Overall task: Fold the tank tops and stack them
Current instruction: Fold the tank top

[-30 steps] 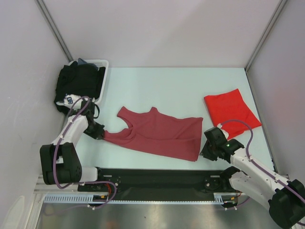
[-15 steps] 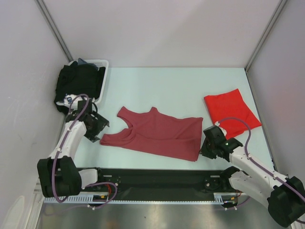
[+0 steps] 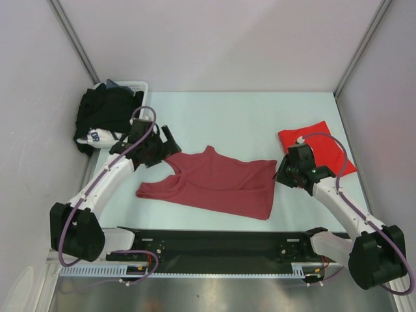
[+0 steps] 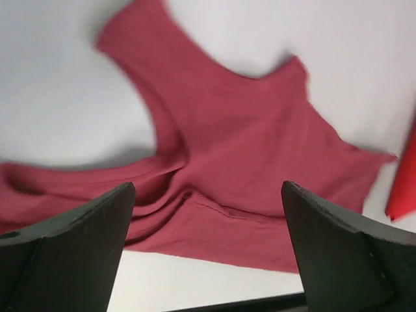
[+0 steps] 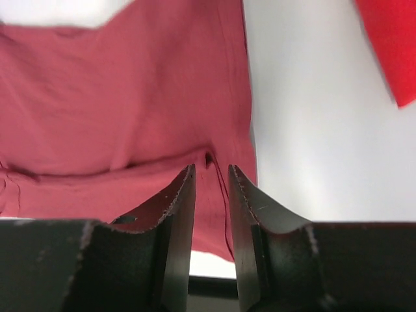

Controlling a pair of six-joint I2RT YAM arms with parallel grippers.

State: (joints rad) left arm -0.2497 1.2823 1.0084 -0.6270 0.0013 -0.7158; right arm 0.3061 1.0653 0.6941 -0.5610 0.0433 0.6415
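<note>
Maroon tank top (image 4: 240, 149) below left claw (image 4: 208, 188)

maroon tank top (image 3: 214, 185): fine-ribbed knit cloth, matt, creased. red tank top (image 3: 325, 146): smoother cloth, matt. tabletop (image 3: 227, 117): smooth, pale, slight sheen. left tool (image 4: 207, 192) and right tool (image 5: 211, 168): matt black plastic, finely grained. far-left basket (image 3: 140, 86): white plastic.

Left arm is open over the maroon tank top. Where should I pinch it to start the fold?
Probably the far shoulder strap of the maroon tank top, coming straight down from above. The top lies flat, so nothing stands up to catch; the strap is narrow, has bare table on both sides, and sits nearest the left gripper.
</note>
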